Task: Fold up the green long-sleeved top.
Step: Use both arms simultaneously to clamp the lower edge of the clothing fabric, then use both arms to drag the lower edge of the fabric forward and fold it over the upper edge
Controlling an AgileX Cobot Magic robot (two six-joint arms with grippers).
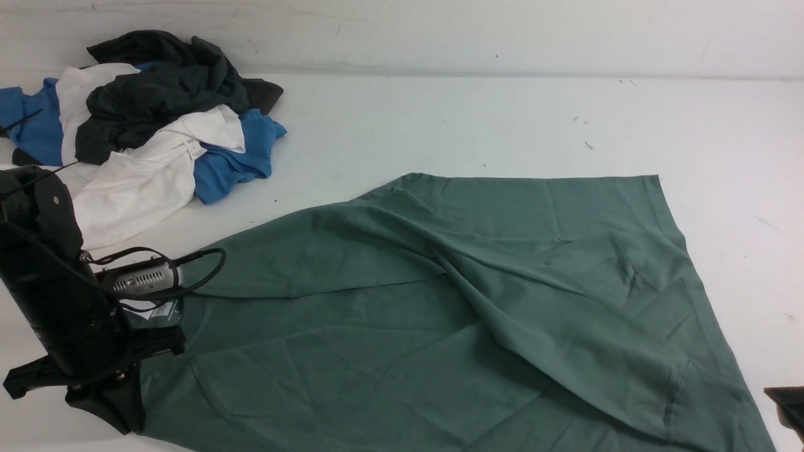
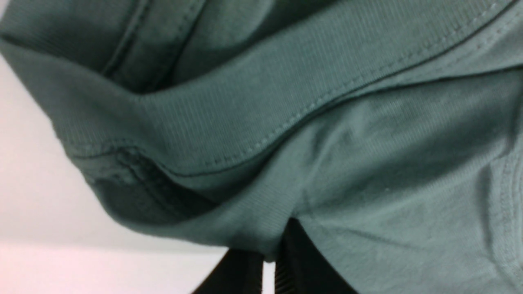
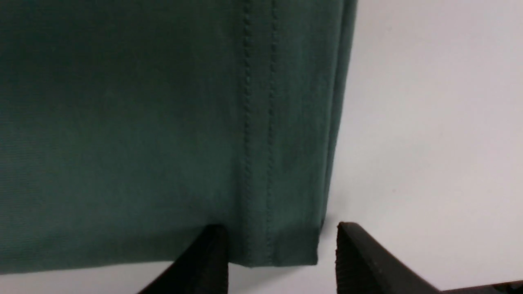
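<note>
The green long-sleeved top (image 1: 440, 301) lies spread and creased over the near half of the white table (image 1: 502, 119). At its near left end, my left gripper (image 1: 125, 408) is shut on a fold of the fabric by the ribbed neck band (image 2: 265, 102). In the left wrist view the cloth is pinched between the nearly closed left gripper (image 2: 269, 253). Only a dark edge of my right gripper (image 1: 785, 405) shows at the near right. In the right wrist view the right gripper (image 3: 282, 241) is open around the top's stitched hem corner (image 3: 282, 196), one finger (image 3: 204, 261) over the cloth, the other beside it.
A heap of other clothes (image 1: 144, 125), dark charcoal, white and blue, sits at the back left of the table. A pale wall (image 1: 440, 31) runs along the far edge. Cables loop off my left arm's wrist camera (image 1: 141, 279).
</note>
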